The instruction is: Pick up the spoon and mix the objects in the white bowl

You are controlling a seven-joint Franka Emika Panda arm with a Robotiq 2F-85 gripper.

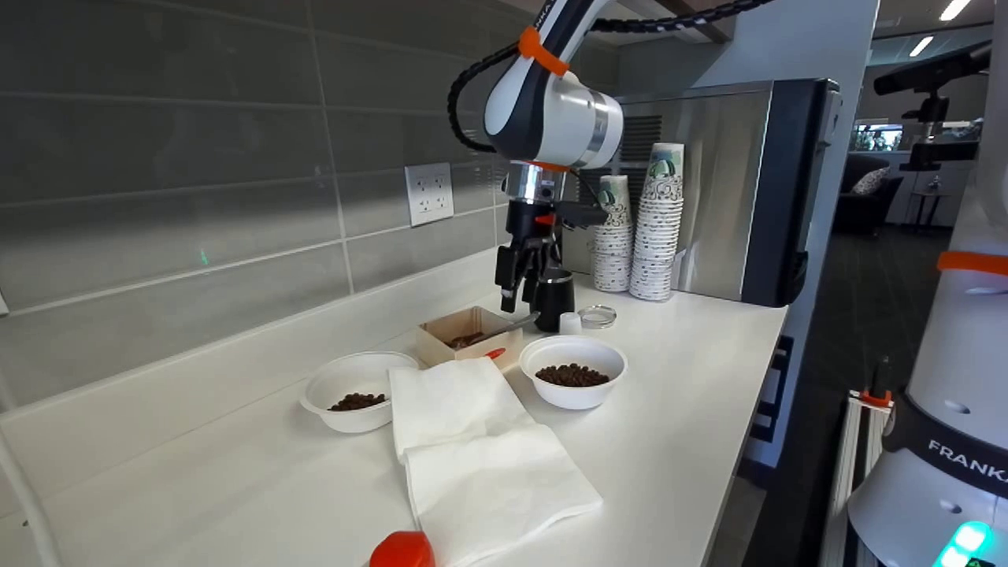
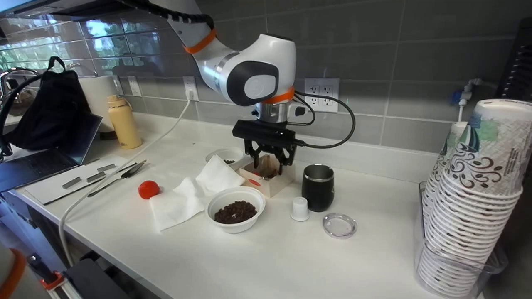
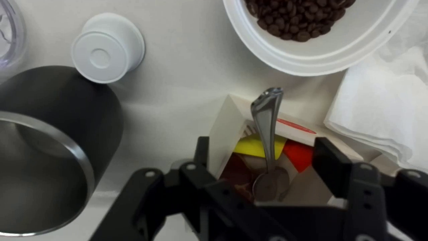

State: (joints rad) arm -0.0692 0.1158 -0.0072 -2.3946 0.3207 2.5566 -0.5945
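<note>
1. As I hold the one gripper (image 2: 268,166) above one open box (image 2: 283,181), its two fingers (image 3: 331,167) stand wide apart; whether either tip touches a box wall, I cannot tell.
2. I count one spoon (image 3: 265,125) in the box, tilted, rounded end down, handle rising past the rim. From the wrist I see it between the fingers, a gap on each side.
3. I have two bowls, one heap in each. In an exterior view the white bowl (image 2: 236,228) sits near, the objects (image 2: 237,210) a broad dark-brown heap inside; the smaller bowl (image 2: 219,154) sits farther back, left of the box, with a smaller heap (image 2: 229,161).
4. In an exterior view, right of the box, I count one black tumbler (image 2: 318,191), one white pod (image 2: 300,209) just beside it, one clear lid (image 2: 339,225) and, at far right, two stacks of paper cups (image 2: 478,224).
5. Two folded napkins (image 2: 176,206) lie just beside the box at left; tiled wall (image 2: 365,62) runs along the far side.
6. For room, narrow strips of counter (image 2: 316,261) part the box from white bowl and tumbler; a broad stretch runs from the bowl to the near edge.
</note>
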